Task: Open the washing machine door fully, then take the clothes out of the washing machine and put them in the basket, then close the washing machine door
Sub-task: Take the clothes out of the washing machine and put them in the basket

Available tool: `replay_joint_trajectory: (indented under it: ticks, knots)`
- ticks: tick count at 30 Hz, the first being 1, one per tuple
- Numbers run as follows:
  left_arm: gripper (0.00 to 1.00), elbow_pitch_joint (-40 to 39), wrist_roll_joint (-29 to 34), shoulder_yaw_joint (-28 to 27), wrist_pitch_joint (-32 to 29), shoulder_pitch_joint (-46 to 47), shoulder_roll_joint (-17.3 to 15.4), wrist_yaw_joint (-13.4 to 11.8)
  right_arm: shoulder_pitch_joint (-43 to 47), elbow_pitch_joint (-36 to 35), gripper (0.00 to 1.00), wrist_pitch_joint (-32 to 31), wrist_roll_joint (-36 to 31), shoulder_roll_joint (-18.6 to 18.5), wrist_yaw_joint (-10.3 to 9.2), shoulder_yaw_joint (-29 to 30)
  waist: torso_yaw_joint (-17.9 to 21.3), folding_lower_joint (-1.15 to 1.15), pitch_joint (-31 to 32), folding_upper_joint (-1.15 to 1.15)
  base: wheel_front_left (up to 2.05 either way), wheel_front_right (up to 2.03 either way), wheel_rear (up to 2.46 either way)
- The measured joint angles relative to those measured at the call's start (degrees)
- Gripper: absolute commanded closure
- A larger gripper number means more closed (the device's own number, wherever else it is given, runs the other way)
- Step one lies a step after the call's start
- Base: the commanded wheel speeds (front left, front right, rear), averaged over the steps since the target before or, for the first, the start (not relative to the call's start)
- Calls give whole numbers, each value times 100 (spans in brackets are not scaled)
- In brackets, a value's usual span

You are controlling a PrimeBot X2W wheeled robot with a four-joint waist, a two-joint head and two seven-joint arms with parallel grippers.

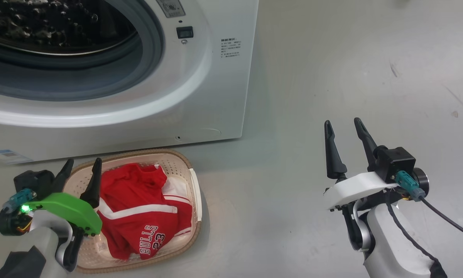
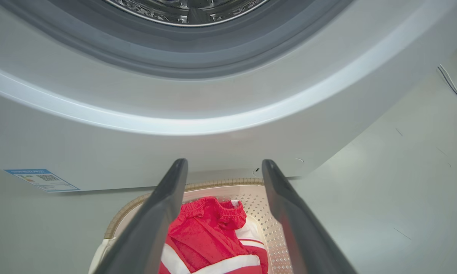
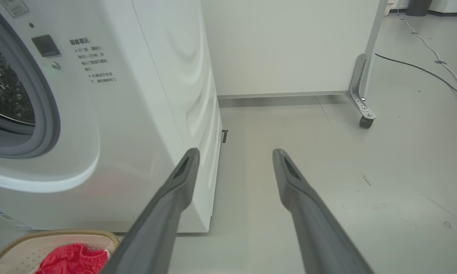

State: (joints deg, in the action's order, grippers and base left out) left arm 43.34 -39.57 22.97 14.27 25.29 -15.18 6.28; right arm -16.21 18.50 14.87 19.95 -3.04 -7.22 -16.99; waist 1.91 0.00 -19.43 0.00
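The washing machine is seen with its mouth uncovered: the grey gasket and the steel drum are exposed, and no red cloth is made out in the visible part of the drum. The clothes, red jerseys with white stripes and "BULLS 23" lettering, are heaped in the basket, which is set on the floor just in front of the machine, below the opening. The left gripper is held over the basket's left side with its fingers spread wide and nothing between them. The right gripper is likewise spread and empty, poised over bare floor well to the right of the basket. The unloading is therefore judged to be done, though the deeper drum is hidden, and the closing of the washing machine door is judged to be the step in hand. As the latch socket is placed at the right of the opening, the door is taken to be hinged on the opposite side and swung out to the left. For the next move, the left arm would need to be raised clear of the basket rim and brought behind the door's outer edge, and the door swept round and pressed until the latch is caught, with no cloth trapped against the gasket.
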Motion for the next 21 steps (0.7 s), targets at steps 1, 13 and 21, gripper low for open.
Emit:
replay_joint_trajectory:
  ticks: [1,13,21]
  knots:
    - [0,-100,44,-69,0,-59,-2,-11,41,11,0,0,0,1,0,2,-10,0,69,0,0,0,0]
    - [0,-1406,742,-934,1,-802,7,-353,448,-25,0,0,-2,8,3,88,-87,0,896,0,0,0,0]
    - [0,-2041,1166,-1265,10,-1372,78,-522,658,-55,0,0,-94,20,10,170,-108,0,1318,0,0,0,0]
